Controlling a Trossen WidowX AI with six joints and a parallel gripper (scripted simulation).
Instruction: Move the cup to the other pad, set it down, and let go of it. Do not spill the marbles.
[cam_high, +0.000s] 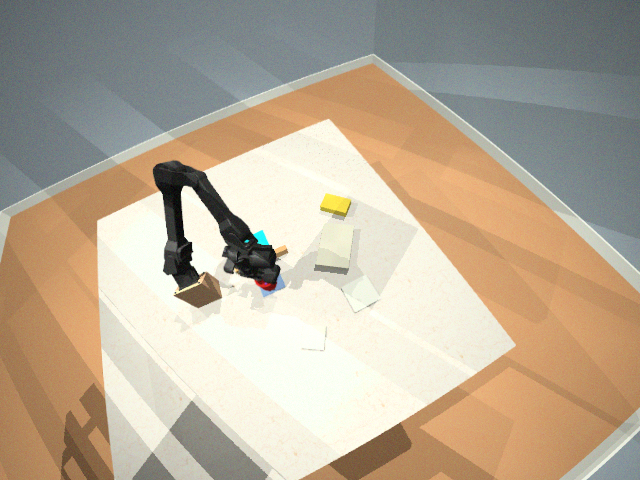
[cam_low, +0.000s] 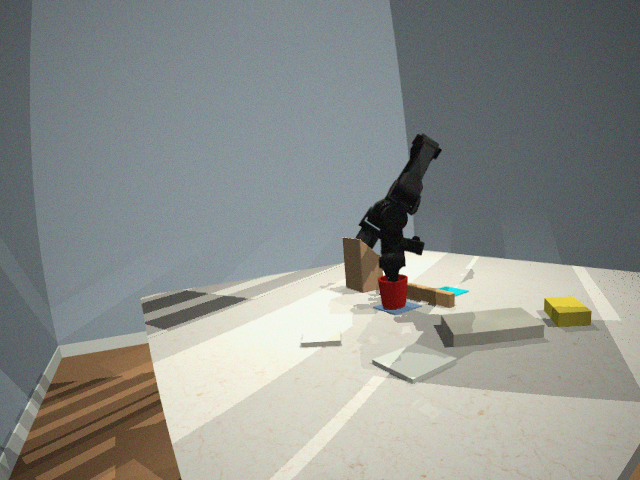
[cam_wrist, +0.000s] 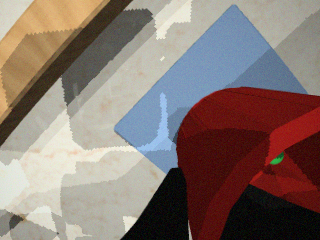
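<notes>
On the blue pad: one red cup, upright, its base over the pad in the exterior view. Inside it, one green marble shows in my wrist view; the rest of the contents is hidden from me.

At the cup's rim: my gripper, pointing down, closed on the cup's wall, one finger outside and one inside, the pair nearly together with the wall pinched between.

Beside the blue pad: one wooden bar, lying flat, between that pad and a cyan pad. The cyan pad is bare where I can see it, partly covered by my arm from the top.

Behind the cup in the exterior view: one brown block with a sloped top, standing near the arm's foot.

Apart from the cup: one thick pale grey slab; one yellow block, near the slab's end; one thin pale tile; one smaller pale tile, all resting on the table.
</notes>
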